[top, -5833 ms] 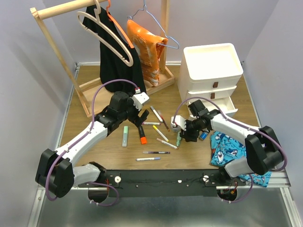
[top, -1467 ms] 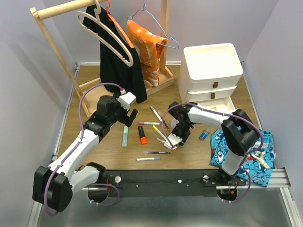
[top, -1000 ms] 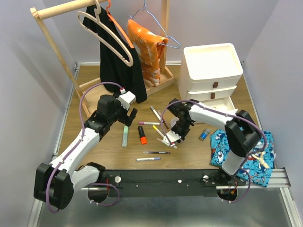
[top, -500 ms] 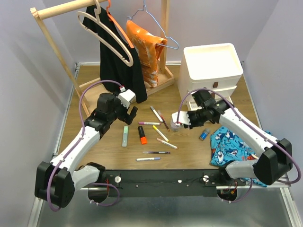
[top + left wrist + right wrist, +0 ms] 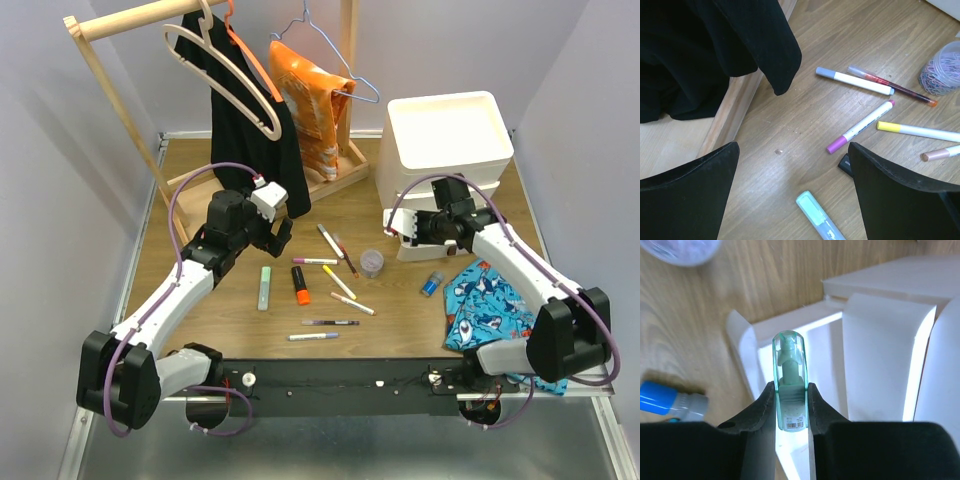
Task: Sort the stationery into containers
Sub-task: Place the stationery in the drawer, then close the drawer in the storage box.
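Right gripper (image 5: 790,388): clamped on pale green highlighter (image 5: 790,360), plain only in the wrist view. Open bottom drawer (image 5: 743,344) directly beneath.
Left gripper (image 5: 795,197): jaws spread wide, purple-tipped marker (image 5: 860,127) just ahead.

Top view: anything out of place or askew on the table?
Blue shark-print cloth lies crumpled at the near right, partly under the right arm; it isn't stationery. Pens lie scattered at mixed angles. Nothing looks spilled or broken.

Clear pot (image 5: 687,249): blurry, pt. off-frame.
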Tool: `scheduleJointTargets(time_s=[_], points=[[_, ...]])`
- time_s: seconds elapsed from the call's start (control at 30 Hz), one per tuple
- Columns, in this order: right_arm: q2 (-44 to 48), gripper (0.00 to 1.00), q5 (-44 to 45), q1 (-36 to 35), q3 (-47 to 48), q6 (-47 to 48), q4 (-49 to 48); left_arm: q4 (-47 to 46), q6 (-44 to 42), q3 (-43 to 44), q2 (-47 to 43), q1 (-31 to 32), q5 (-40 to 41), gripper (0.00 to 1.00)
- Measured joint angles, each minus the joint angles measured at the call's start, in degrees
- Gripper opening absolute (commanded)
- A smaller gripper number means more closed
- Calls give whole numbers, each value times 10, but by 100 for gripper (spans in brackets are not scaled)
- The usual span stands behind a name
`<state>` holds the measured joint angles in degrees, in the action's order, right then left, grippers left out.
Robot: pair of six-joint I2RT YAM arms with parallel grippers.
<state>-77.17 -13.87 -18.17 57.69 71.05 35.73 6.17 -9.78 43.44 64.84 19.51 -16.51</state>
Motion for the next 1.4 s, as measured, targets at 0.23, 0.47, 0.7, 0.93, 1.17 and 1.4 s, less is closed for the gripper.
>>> scheduleJointTargets(time_s=[0.23, 0.47, 0.7, 0.93, 1.17, 1.4], points=[[-54, 24, 20, 43, 0, 69, -31, -1, 0, 0, 0, 0, 0, 99], [-62, 50, 24, 59, 0, 101, -32, -1, 0, 1, 0, 0, 0, 99], [-32, 42, 23, 62, 23, 83, -2, -4, 0, 1, 0, 0, 0, 99], [23, 1, 5, 85, 23, 50, 78, -13, 2, 0, 0, 2, 0, 99], [21, 1, -5, 98, -1, 32, 128, -17, 5, -5, 0, 10, 0, 99], [21, 1, -5, 100, -38, 24, 122, -17, 5, -5, 0, 16, 0, 99]])
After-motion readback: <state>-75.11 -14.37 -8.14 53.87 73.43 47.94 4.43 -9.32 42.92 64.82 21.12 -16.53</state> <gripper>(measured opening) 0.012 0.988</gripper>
